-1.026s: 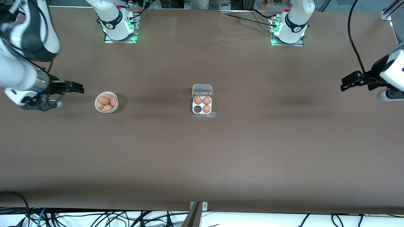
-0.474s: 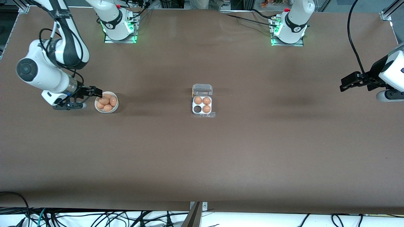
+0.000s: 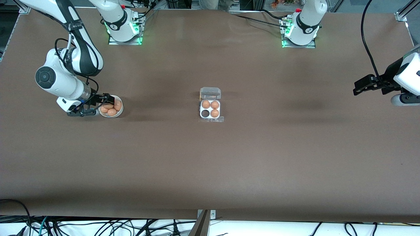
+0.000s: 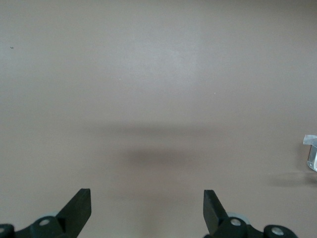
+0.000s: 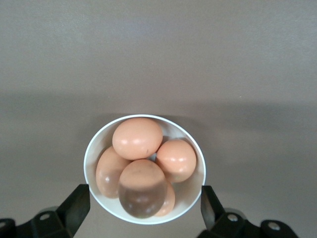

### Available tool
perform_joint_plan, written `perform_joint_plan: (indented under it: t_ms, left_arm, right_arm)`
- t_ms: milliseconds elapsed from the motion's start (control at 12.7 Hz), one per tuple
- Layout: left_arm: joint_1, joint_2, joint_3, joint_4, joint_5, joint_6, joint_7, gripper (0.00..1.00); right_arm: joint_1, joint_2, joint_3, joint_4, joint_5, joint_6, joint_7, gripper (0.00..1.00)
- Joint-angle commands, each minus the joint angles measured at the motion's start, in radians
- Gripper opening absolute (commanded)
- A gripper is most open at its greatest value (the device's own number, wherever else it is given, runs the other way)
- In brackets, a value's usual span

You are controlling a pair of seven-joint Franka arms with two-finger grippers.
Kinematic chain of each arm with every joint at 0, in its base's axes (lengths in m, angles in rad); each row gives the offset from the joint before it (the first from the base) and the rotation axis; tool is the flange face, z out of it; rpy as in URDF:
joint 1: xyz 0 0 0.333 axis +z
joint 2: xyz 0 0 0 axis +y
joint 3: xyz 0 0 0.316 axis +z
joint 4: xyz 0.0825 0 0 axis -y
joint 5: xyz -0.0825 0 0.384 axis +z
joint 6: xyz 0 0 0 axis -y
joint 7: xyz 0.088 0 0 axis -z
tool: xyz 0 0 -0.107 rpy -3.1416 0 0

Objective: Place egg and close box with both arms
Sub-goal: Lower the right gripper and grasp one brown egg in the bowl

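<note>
The clear box (image 3: 210,111) sits mid-table with its lid (image 3: 210,93) open and tipped back. Three of its cells hold brown eggs (image 3: 210,105); one cell is empty. A white bowl (image 3: 118,113) of several brown eggs (image 5: 137,138) stands toward the right arm's end. My right gripper (image 3: 105,100) is open and empty over the bowl's edge; in the right wrist view its fingertips (image 5: 79,201) straddle the bowl (image 5: 93,148). My left gripper (image 3: 357,87) is open and empty, waiting over bare table at the left arm's end.
The brown table (image 3: 210,164) spreads wide around the box and bowl. The arm bases (image 3: 123,28) stand along the table edge farthest from the front camera. A corner of the box shows in the left wrist view (image 4: 311,148).
My right arm has swung in from the table's end toward the bowl, and its gripper now sits over the bowl. The left arm has not moved.
</note>
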Motion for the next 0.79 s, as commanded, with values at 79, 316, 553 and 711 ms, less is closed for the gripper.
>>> perform_joint_plan:
  t_ms: [79,316,553,711]
  left_arm:
    - [0.001,0.009,0.0,0.017,0.003,0.001,0.025,1.0]
    - [0.002,0.009,0.0,0.017,0.003,0.001,0.025,1.0]
    - [-0.007,0.009,-0.002,0.017,0.003,0.001,0.025,1.0]
    - [-0.004,0.009,-0.002,0.017,0.003,0.001,0.025,1.0]
  right_arm:
    - [0.0,0.013,0.004,-0.013,0.014,0.034,0.022,0.99]
    - [0.003,0.018,0.006,-0.028,0.014,0.054,0.023,0.91]
    - [0.008,0.018,0.006,-0.028,0.014,0.054,0.058,0.48]
    - [0.017,0.016,0.006,-0.028,0.014,0.054,0.065,0.16]
